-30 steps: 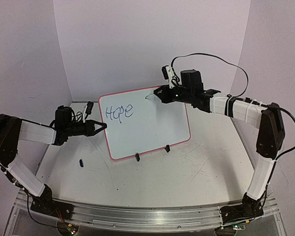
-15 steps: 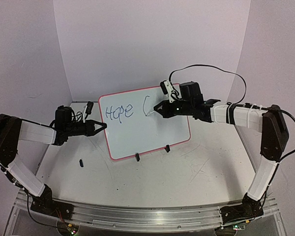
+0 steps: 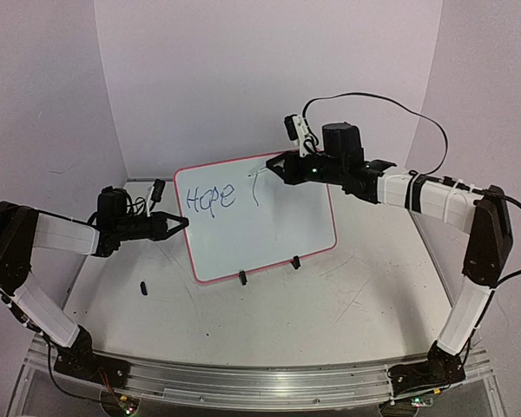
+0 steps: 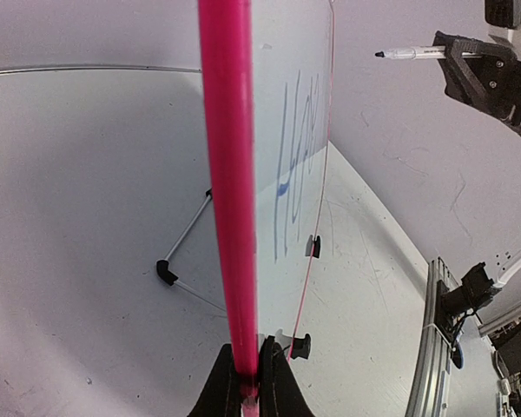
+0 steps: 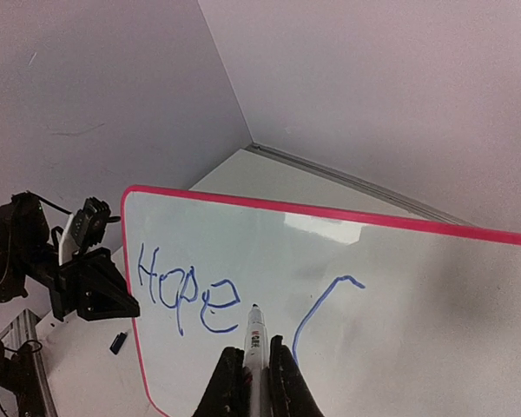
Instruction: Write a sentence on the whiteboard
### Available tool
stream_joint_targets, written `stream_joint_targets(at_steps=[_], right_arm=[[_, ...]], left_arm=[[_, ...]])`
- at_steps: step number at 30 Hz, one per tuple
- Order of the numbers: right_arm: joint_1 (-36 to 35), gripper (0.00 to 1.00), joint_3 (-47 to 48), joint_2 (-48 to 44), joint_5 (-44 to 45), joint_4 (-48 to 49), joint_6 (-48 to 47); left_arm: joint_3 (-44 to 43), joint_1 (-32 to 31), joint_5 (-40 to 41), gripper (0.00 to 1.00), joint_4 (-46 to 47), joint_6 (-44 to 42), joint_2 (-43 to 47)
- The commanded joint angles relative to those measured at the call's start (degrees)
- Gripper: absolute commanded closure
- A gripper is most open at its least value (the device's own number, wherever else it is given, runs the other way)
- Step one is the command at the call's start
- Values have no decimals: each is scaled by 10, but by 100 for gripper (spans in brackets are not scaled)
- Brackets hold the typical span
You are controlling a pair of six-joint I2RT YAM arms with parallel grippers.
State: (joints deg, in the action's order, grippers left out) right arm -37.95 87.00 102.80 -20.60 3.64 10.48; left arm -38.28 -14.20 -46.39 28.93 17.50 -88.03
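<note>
The whiteboard (image 3: 269, 234) stands tilted on two black clip feet (image 3: 242, 277), its pink rim (image 4: 230, 174) running up the left wrist view. Blue lettering of the sentence reads "Hope" (image 3: 210, 199) (image 5: 184, 295), with one curved stroke (image 5: 317, 313) to its right. My left gripper (image 3: 184, 223) (image 4: 250, 382) is shut on the board's left rim. My right gripper (image 3: 278, 167) (image 5: 257, 382) is shut on a white marker (image 5: 256, 334) (image 4: 412, 54) near the board's top edge. The marker tip points between the "e" and the stroke and looks slightly off the board face.
A small black cap (image 3: 143, 287) (image 5: 117, 342) lies on the scratched white table left of the board. A thin wire stand leg (image 4: 187, 230) props the board from behind. Pale walls close the back and sides. A metal rail (image 3: 243, 382) runs along the front edge.
The right gripper swept the marker down the board, leaving the curved blue stroke, then rose back to the top edge. The left gripper and board have stayed put.
</note>
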Motion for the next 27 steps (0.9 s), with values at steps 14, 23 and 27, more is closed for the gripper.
stream_joint_targets(at_steps=[14,23,27], right_arm=[[-2,100,40,51,26,19,10],[-2,100,40,59,58,12,7],[-1,100,28,45,90,11,-1]], left_arm=[[-24,-1,79,100,-32,-36,-4],[-24,0,80,100,-35,-38,-3],[-24,-1,82,100,-35,-40,-4]])
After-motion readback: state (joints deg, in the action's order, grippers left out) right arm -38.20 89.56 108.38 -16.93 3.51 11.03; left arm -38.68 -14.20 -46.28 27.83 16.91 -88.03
